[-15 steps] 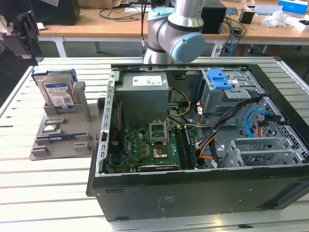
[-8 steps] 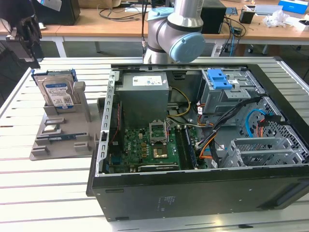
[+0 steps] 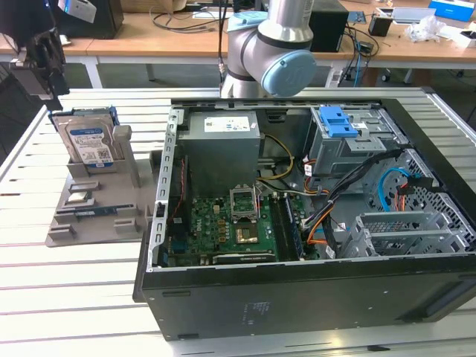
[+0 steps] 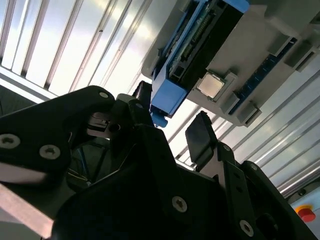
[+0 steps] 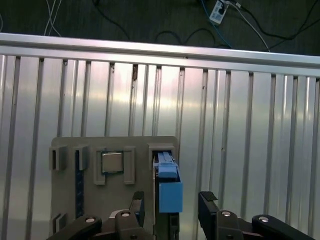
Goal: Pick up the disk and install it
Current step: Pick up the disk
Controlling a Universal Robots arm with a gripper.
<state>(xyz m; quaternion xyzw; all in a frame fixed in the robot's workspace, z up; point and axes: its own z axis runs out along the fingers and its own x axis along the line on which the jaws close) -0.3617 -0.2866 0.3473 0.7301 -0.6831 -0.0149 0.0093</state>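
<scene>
**A:** Why does the disk [image 3: 88,141] stand on edge in the grey holder [image 3: 97,216], near a corner of the bench [image 3: 44,297]?

**B:** Likely so its flat faces stay reachable. The pincer [image 5: 172,200] hangs spread above it, a finger toward each side, pinching nothing.

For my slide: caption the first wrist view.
Open gripper poised over the disk, which stands upright in its grey holder.

The arm [image 3: 277,46] bends at a grey, blue-capped joint above the table's [image 3: 82,290] far edge. Its gripper [image 3: 50,82] hangs over the far corner on the exterior view's left, pointing down. In both wrist views its two black fingers [image 5: 206,201] stand well apart.
</scene>
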